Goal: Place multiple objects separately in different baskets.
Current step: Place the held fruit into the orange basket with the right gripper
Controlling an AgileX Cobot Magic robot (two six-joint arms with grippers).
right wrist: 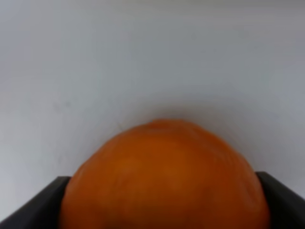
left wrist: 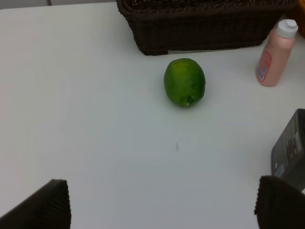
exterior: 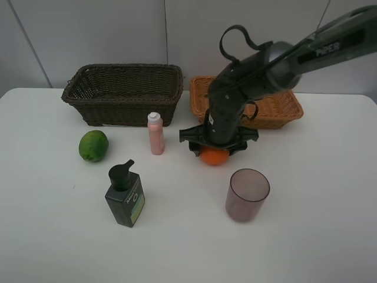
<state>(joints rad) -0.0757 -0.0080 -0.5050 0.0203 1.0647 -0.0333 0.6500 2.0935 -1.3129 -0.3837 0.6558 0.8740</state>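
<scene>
Taking up most of the high view is a wide white desk (exterior: 318,236). A deep, dark brown woven basket (exterior: 123,107) sits at the far edge, left of the middle. A shallower, light orange-tan woven basket (exterior: 278,113) sits at the far edge too, right of the middle. The two baskets are close but do not touch.

The dark right arm (exterior: 265,65) comes in from the far right corner. It passes over the light basket and bends down to the middle of the desk.

A see-through purplish cup (exterior: 247,194) stands upright, a little right of the middle and nearer the front edge. A dark green pump bottle (exterior: 125,200) stands left of the middle, also nearer the front edge. A slim pink bottle with a white cap (exterior: 155,134) stands upright just in front of the dark basket's right end. A round green fruit (exterior: 93,145) lies in front of the dark basket's left part, toward the left edge.

The round orange (exterior: 214,157) is near the middle of the desk, in front of the light basket and outside both baskets. The right gripper (exterior: 217,146) is over it, and its black fingers (right wrist: 38,205) press on both sides, so it grips the orange.

The left gripper (left wrist: 164,205) has its fingers spread wide with nothing between them. It is above bare desk, with the green fruit ahead of it.
</scene>
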